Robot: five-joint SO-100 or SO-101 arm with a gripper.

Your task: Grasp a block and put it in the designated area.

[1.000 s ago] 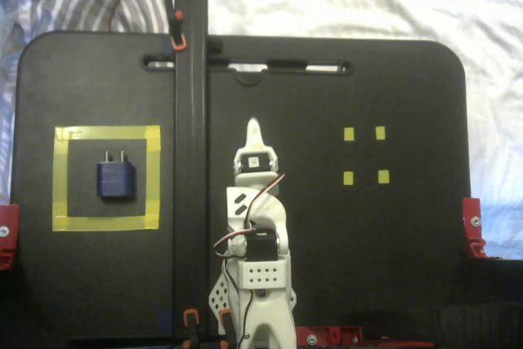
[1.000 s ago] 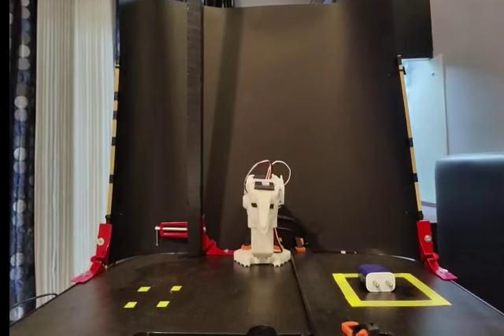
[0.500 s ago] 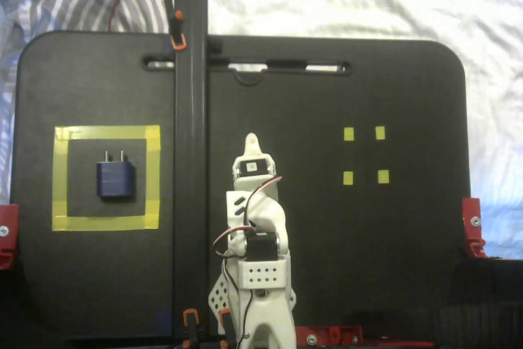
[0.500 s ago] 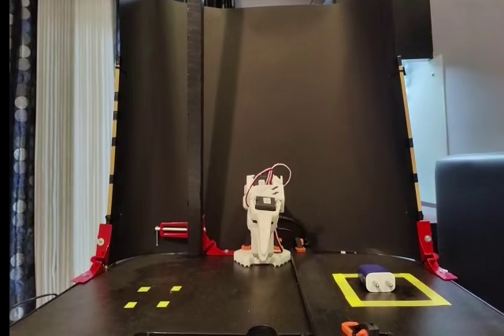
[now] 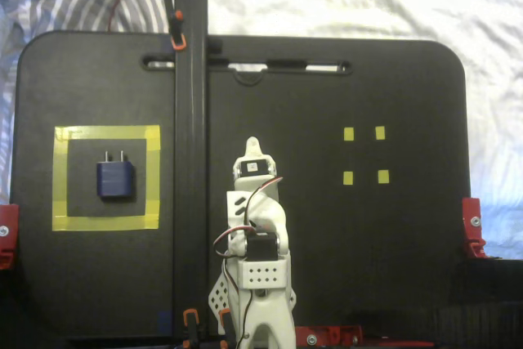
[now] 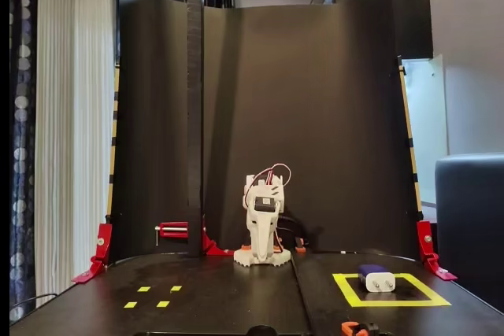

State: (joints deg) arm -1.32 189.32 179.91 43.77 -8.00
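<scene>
Navy-blue, boxy block [image 5: 116, 178] with two short pale prongs, much like a plug adapter, lies flat inside the large square outline of yellow tape [image 5: 58, 177] on the left side of the black tabletop [image 5: 368, 267] in the view from above, touching none of the tape and sitting slightly right of the square's middle; its prongs point toward the far edge of the board. In the low front view the same block [image 6: 376, 277] shows a white prong face [image 6: 381, 281] toward the camera and sits within the taped square [image 6: 347, 289] on the right, as this camera looks across the table from the far edge. With the block resting inside the designated area and nothing touching it, the task reads as finished. The white, 3D-printed arm [image 5: 257, 234] is folded compactly over its base at the near middle of the table, well apart from the block, a posture that suggests a resting or home pose rather than a reach. Its gripper [image 5: 253, 145] points toward the far edge and holds nothing; the fingers appear drawn together into a single pale tip, though at this size that is a judgement. Four tiny yellow squares [image 5: 365, 154] mark a spot on the right of the board, bare of any object. A long black strip [image 5: 189, 120], clamped with orange-tipped clips, lies flat on the table between the arm and the taped square.
</scene>
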